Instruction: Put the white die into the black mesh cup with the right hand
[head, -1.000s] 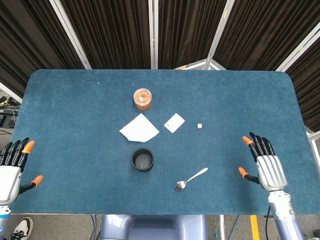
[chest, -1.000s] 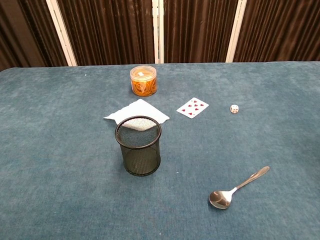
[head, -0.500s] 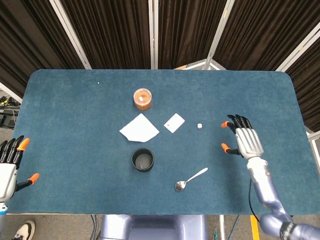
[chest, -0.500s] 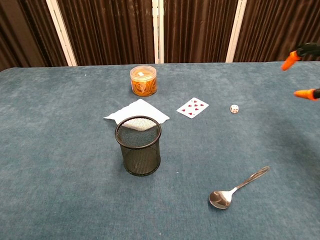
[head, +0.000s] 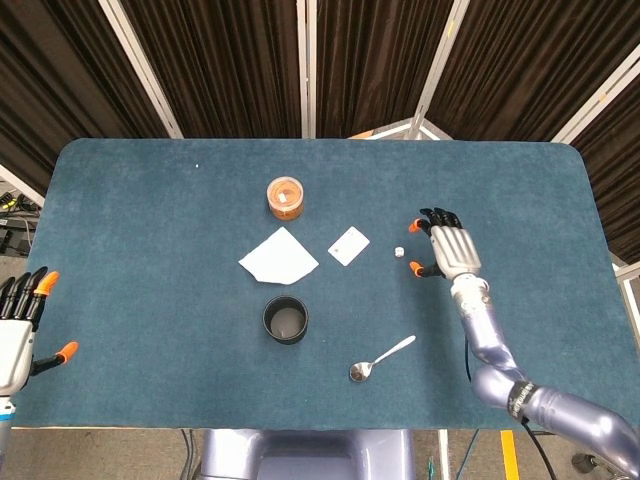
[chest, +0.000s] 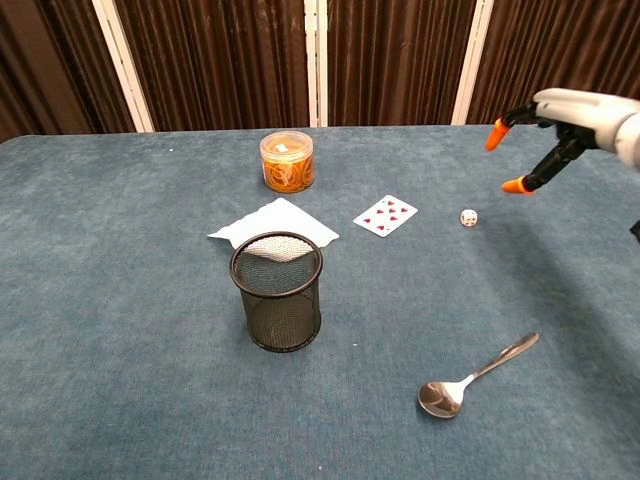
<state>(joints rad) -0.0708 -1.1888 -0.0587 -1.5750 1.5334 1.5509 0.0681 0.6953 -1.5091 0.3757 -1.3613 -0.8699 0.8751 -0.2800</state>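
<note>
Lab test booth: blue felt-covered desk (head: 150, 230), dark pleated curtain panels (chest: 390, 60) in white frames enclosing it.

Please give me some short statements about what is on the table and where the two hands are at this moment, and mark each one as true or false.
1. The white die lies on the table, outside the black mesh cup. True.
2. The right hand holds the die. False: its fingers are spread and it holds nothing; the die lies apart from it.
3. The spoon stands inside the cup. False: it lies flat on the table, to the right of the cup in the chest view.
4. A playing card lies face up between the die and the white napkin. True.
5. The left hand rests on the orange jar. False: it is at the table's near left edge, far from the jar.
</note>
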